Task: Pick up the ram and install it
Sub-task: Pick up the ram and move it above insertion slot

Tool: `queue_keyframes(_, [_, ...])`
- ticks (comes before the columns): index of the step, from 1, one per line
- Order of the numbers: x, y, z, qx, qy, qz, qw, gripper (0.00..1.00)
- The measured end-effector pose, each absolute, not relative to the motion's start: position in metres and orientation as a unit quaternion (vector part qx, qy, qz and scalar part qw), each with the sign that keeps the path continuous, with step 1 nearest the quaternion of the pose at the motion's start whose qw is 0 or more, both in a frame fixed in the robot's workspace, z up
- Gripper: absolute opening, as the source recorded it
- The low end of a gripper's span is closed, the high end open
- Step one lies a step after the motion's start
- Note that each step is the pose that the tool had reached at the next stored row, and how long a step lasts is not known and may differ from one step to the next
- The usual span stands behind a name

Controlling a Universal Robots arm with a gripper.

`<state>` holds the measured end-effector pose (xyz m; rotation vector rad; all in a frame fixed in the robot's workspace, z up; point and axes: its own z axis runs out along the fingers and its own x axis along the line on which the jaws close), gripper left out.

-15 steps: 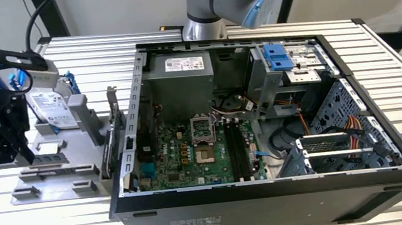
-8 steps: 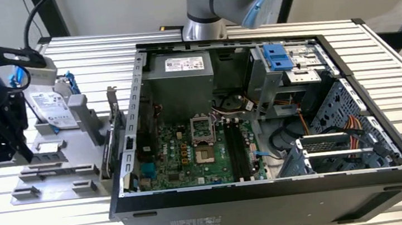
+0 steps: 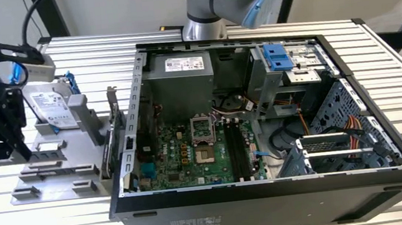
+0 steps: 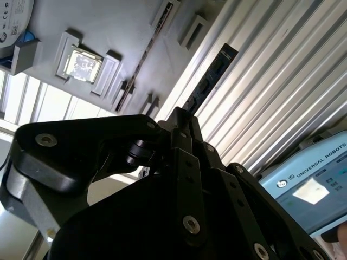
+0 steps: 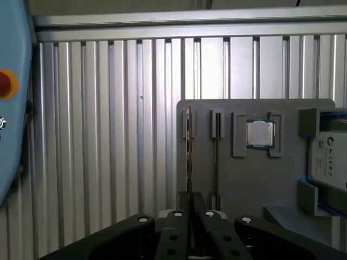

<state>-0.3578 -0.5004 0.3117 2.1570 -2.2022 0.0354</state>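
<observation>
Over the ribbed aluminium table (image 3: 48,223), beside the grey tray (image 3: 58,180), end effector (image 4: 186,116) tight on the ram (image 4: 209,81).

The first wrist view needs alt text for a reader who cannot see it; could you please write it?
The fingers are shut on the ram, seen edge-on against a grey tray on a ribbed metal table. The tray holds a second strip in a slot, a processor and a hard drive.

Ram (image 4: 210,76), long thin dark strip, seen edge-on in first wrist view, dark chips along one face, middle clamped in gripper (image 4: 184,116), ends projecting straight out on both sides of fingertips, near edge of grey holder (image 4: 108,27).
</observation>
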Motion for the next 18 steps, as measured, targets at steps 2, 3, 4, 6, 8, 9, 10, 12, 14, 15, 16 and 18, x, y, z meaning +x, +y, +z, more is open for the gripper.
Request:
queue_keyframes(2, [-0.358,-0.5,0.313,0.699,-0.714,0.011,0.029,0.0])
queue_keyframes(3, [-0.358,-0.5,0.314,0.699,-0.714,0.011,0.029,0.0])
queue_keyframes(4, [-0.358,-0.5,0.314,0.699,-0.714,0.011,0.029,0.0])
queue_keyframes(6, [-0.358,-0.5,0.316,0.699,-0.714,0.011,0.029,0.0])
queue_keyframes(8, [-0.358,-0.5,0.317,0.699,-0.714,0.011,0.029,0.0])
queue_keyframes(9, [-0.358,-0.5,0.318,0.699,-0.714,0.011,0.029,0.0])
queue_keyframes(10, [-0.358,-0.5,0.318,0.699,-0.714,0.011,0.029,0.0])
queue_keyframes(12, [-0.358,-0.5,0.32,0.699,-0.714,0.011,0.029,0.0])
queue_keyframes(14, [-0.358,-0.5,0.321,0.699,-0.714,0.011,0.029,0.0])
queue_keyframes(15, [-0.358,-0.5,0.321,0.699,-0.714,0.011,0.029,0.0])
queue_keyframes(16, [-0.358,-0.5,0.322,0.699,-0.714,0.011,0.029,0.0])
queue_keyframes(18, [-0.358,-0.5,0.323,0.699,-0.714,0.011,0.029,0.0])
